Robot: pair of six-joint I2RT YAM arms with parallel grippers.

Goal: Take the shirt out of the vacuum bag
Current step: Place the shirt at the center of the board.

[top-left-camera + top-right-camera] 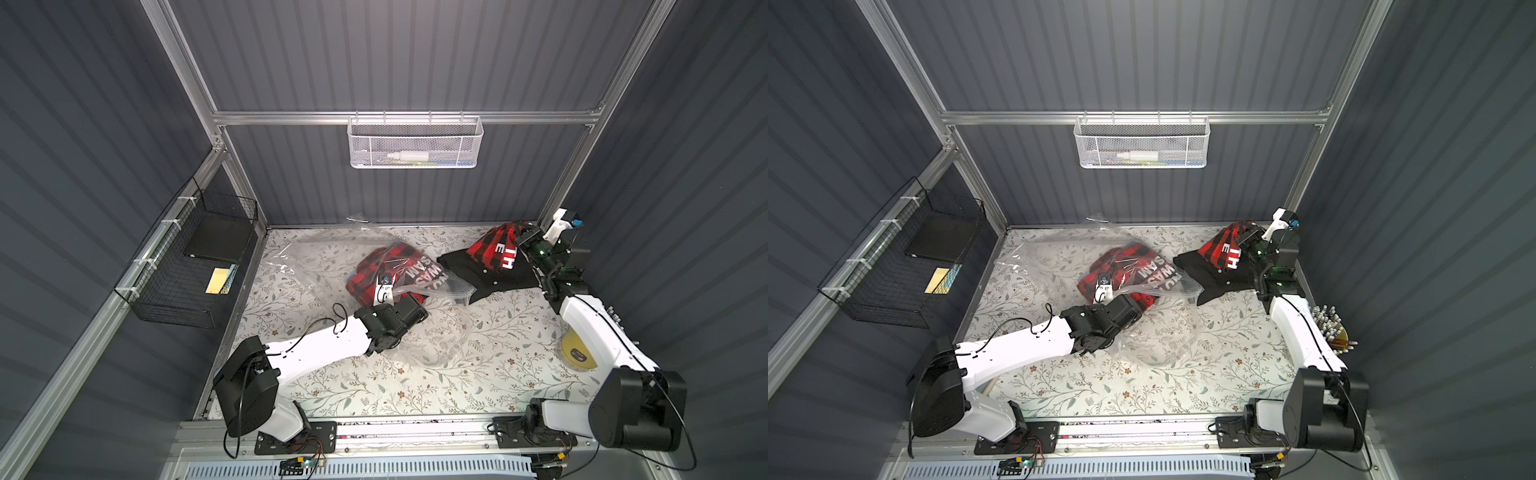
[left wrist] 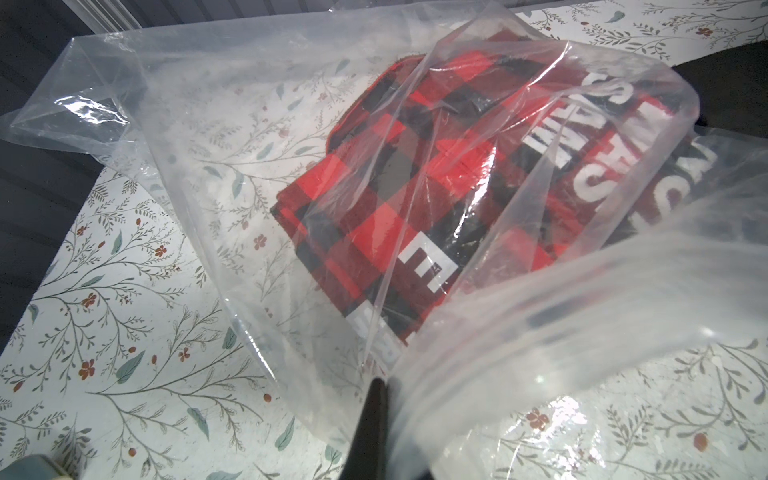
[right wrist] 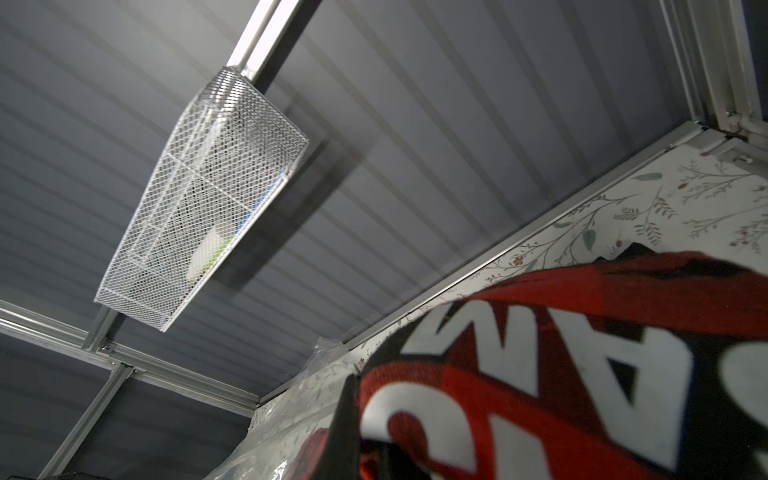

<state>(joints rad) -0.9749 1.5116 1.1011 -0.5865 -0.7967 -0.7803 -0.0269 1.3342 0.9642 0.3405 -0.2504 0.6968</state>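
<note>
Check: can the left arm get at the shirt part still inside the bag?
Probably not. The left gripper is shut on the bag, whose film covers the shirt on its side. The mouth faces the right gripper, which holds the shirt's free end.

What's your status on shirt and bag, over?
Left gripper shut on vacuum bag edge. Right gripper shut on shirt, held up. Shirt part out, rest inside bag. Nothing seen blocking.

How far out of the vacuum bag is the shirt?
Partly out. The shirt stretches from the right end effector to the vacuum bag mouth; its plaid bulk lies inside, under clear plastic.
</note>
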